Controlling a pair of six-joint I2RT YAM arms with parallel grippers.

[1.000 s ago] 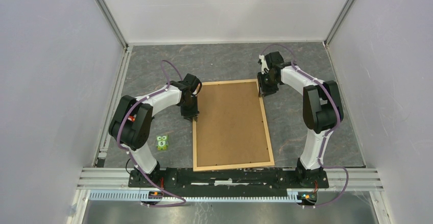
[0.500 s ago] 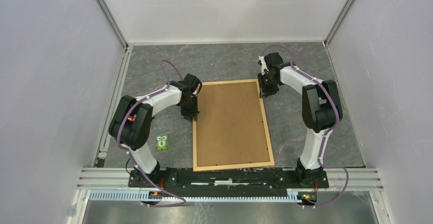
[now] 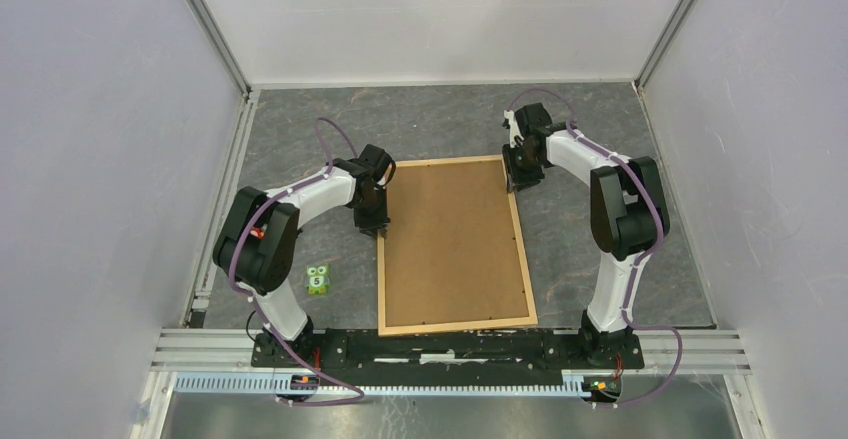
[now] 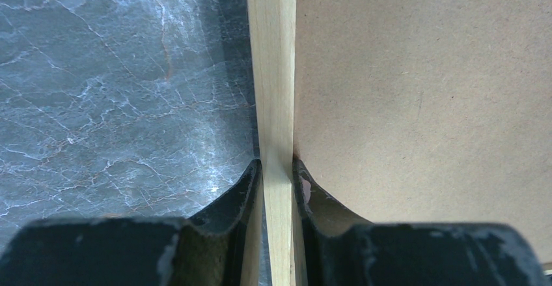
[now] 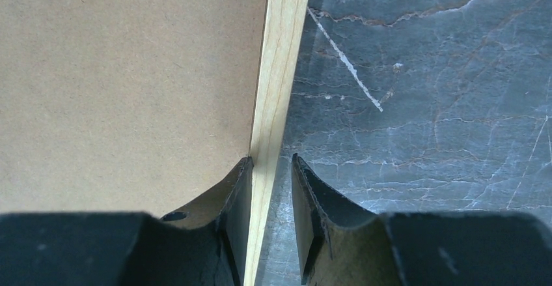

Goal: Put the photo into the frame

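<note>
Top external view: going from the bottom edge of the picture upward, so nearest stuff first.
Green toy: a small green toy (image 3: pixel 318 279) with a 5 on it stands lower left of centre on the grey marbled table (image 3: pixel 440 124). It's near the frame's left side, not touching.
Frame: the frame (image 3: pixel 455 326) lies flat in the middle of the picture, long sides running bottom to top, with its bottom strip close to the arm bases.
Backing board: a brown backing board (image 3: pixel 455 244) sits inside the frame and fills it edge to edge.
Photo: the photo doesn't show in any view, only brown board inside the wood.
Left gripper: the left gripper (image 3: pixel 373 224) points down onto the frame's left strip, in its upper half. In the left wrist view the fingers (image 4: pixel 250 188) sit either side of the pale strip and pinch it, one over the table and one over the board.
Right gripper: the right gripper (image 3: pixel 520 181) is at the frame's top-right corner, furthest up. In the right wrist view it straddles the right strip. The board-side finger is against the wood, and the outer finger (image 5: pixel 309 201) stands off with a sliver of table showing between. So it's slightly spread, not pinching.
</note>
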